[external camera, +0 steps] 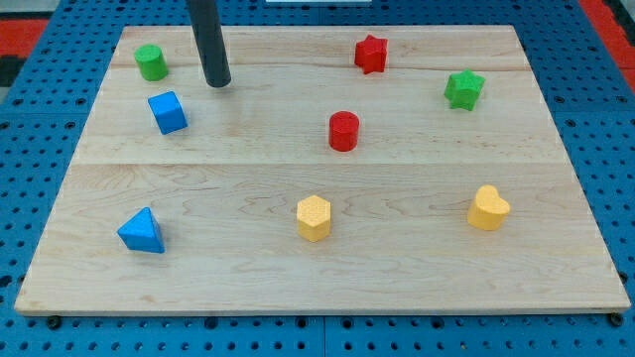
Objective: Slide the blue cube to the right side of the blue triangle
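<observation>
Up-right of the matte blue cube (pixel 168 112) hangs my tip (pixel 217 83), apart.

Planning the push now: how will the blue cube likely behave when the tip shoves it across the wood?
The blue cube sits flat on the smooth wooden board, so it will probably slide, not roll or tip. It looks small and rigid, likely light. It stands skewed to the board's edges, so an off-centre push may spin it. My tip is up-right of it, apart.
</observation>
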Robot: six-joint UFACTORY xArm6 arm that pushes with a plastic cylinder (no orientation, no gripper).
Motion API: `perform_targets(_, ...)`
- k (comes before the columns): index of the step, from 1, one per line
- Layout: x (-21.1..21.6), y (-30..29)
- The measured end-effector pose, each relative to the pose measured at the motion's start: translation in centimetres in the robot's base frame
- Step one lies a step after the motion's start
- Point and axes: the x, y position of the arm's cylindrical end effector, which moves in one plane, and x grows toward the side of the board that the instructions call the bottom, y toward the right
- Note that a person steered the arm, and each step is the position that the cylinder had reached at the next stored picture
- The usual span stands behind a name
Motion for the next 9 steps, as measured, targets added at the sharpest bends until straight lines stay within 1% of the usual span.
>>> perform_targets(1,0.9,-0.9)
perform_targets(2,3.1,-6.9)
perform_targets(3,3.3,-7.9)
perform_targets(4,6.5,-5.6)
perform_targets(5,7.2,-3.3)
perform_targets(9,19.2,-2.7)
